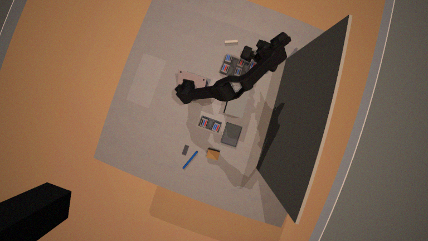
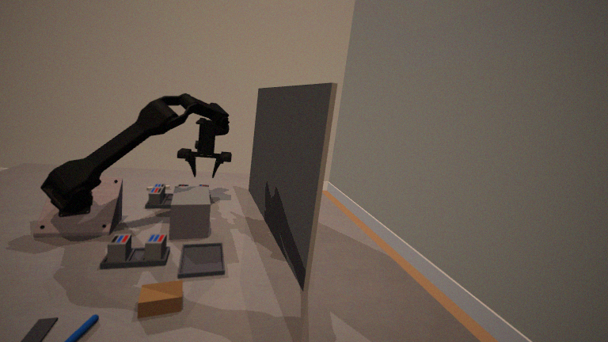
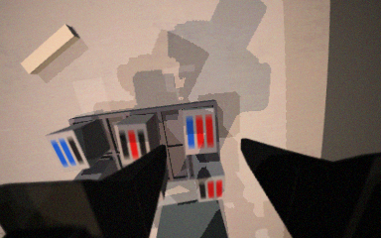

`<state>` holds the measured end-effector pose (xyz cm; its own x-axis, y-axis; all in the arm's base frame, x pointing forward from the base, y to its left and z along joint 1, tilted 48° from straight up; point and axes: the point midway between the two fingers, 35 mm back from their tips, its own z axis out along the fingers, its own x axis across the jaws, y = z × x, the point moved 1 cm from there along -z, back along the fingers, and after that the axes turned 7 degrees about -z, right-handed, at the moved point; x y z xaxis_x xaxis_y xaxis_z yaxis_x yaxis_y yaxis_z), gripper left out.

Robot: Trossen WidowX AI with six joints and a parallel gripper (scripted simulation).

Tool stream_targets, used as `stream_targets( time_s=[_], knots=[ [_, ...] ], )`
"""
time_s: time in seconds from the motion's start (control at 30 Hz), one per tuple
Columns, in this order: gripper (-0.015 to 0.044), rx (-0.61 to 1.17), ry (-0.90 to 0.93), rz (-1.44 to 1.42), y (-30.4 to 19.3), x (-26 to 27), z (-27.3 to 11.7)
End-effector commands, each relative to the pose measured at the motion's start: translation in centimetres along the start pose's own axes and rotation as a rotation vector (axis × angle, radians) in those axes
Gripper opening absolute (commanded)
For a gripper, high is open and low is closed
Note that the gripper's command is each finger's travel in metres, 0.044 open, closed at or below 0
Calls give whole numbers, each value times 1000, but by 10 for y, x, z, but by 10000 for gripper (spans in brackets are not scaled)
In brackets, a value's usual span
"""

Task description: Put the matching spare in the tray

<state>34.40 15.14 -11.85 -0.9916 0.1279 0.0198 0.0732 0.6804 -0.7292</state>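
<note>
The bench (image 1: 148,137) carries a tall dark panel (image 2: 286,172) standing on edge along one side, the arm's base plate (image 2: 105,212), the grey mounted unit (image 2: 190,217) and, in front of it, the dark tray (image 2: 201,260) with nothing in it. The arm (image 2: 130,136) reaches over the far rack of spares (image 3: 164,144), and the hand (image 2: 204,169) hangs above that rack, partly open and grasping nothing. In the wrist view the spare striped blue-red-red (image 3: 199,130) sits in the rack between the fingers, apart from both; a second rack (image 2: 134,255) beside the tray holds two more spares.

far rack (image 1: 237,65): its 3 o'clock end hidden under the arm
pen (image 2: 81,328): cut off by the bottom edge
</note>
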Motion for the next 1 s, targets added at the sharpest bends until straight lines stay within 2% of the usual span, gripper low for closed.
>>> stream_targets(
  time_s=[0.0,0.97],
  knots=[
    [300,5,-3,-4,0,-1,7],
    [300,6,-4,-3,-1,-1,55]
  ],
)
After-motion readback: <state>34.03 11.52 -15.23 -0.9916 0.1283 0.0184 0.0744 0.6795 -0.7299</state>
